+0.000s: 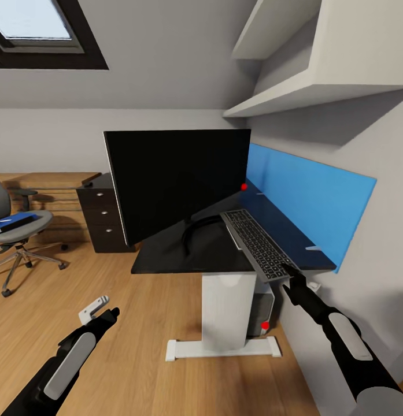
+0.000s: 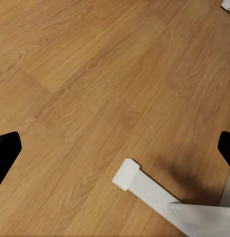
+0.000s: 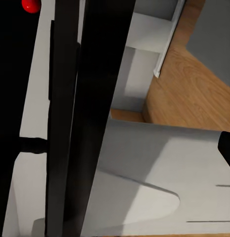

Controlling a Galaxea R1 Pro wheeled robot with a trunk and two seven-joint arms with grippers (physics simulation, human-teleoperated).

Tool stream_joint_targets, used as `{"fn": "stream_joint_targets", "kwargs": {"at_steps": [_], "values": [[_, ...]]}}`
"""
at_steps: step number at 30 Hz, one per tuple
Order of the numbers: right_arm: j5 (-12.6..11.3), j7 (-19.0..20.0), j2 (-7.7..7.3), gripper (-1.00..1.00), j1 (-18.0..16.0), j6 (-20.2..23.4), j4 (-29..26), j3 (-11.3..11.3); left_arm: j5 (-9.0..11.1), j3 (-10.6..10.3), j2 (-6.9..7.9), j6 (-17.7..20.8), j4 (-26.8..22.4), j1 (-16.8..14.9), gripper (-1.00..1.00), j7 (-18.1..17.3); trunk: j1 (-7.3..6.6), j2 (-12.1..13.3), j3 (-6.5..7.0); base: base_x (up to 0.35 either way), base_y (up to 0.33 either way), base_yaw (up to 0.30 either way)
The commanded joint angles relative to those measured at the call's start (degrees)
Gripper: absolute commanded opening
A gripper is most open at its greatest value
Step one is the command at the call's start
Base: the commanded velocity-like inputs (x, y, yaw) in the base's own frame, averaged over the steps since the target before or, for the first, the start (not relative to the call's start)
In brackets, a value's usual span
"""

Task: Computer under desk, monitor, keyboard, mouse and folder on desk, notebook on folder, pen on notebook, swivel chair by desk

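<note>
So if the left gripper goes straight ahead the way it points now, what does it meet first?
Most likely the wooden floor. The left gripper points down at bare boards, fingers apart. The desk's white foot lies off to one side of that line, though depth is hard to judge.

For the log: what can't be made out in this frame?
- Right hand, head view: at the keyboard's near end; grip can't be judged.
- Computer, head view: mostly hidden by the desk leg.
- Folder on the chair, head view: cut by the edge.
</note>
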Motion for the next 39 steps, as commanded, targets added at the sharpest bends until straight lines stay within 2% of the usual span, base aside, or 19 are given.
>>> {"fn": "stream_joint_targets", "kwargs": {"at_steps": [1, 9, 12, 31, 37, 39], "values": [[-0.24, 0.06, 0.01, 1.00, -0.03, 0.33, 0.02, -0.11, 0.28, -0.14, 0.06, 0.08, -0.07, -0.04, 1.00, 0.41, -0.01, -0.03, -0.06, 0.007, 0.000, 0.000], [-0.16, 0.00, 0.01, 1.00, -0.03, 0.33, 0.02, -0.10, 0.31, -0.14, 0.07, 0.08, 0.00, -0.04, 1.00, 0.41, -0.01, -0.03, -0.06, 0.002, 0.000, 0.000], [-0.15, -0.01, 0.01, 1.00, -0.03, 0.33, 0.02, -0.10, 0.31, -0.14, 0.07, 0.08, 0.03, -0.04, 1.00, 0.41, -0.67, 1.18, 0.48, 0.000, 0.000, 0.000], [0.09, -0.01, 0.08, 1.00, -0.03, 0.32, 0.11, -0.10, 0.31, -0.14, 0.07, 0.08, 0.09, -0.04, 1.00, 0.41, -0.67, 1.18, 0.48, 0.000, 0.000, 0.000], [0.17, -0.01, 0.10, 1.00, -0.03, 0.33, 0.12, -0.10, 0.26, -0.14, 0.07, 0.08, 0.09, -0.04, 1.00, 0.41, -1.99, 3.58, 1.56, 0.000, 0.000, 0.000], [0.19, -0.01, 0.10, 1.00, -0.03, 0.31, 0.11, -0.10, 0.25, -0.14, 0.03, 0.08, 0.09, -0.04, 1.00, 0.41, -1.99, 3.58, 1.56, 0.000, 0.000, 0.000]]}}
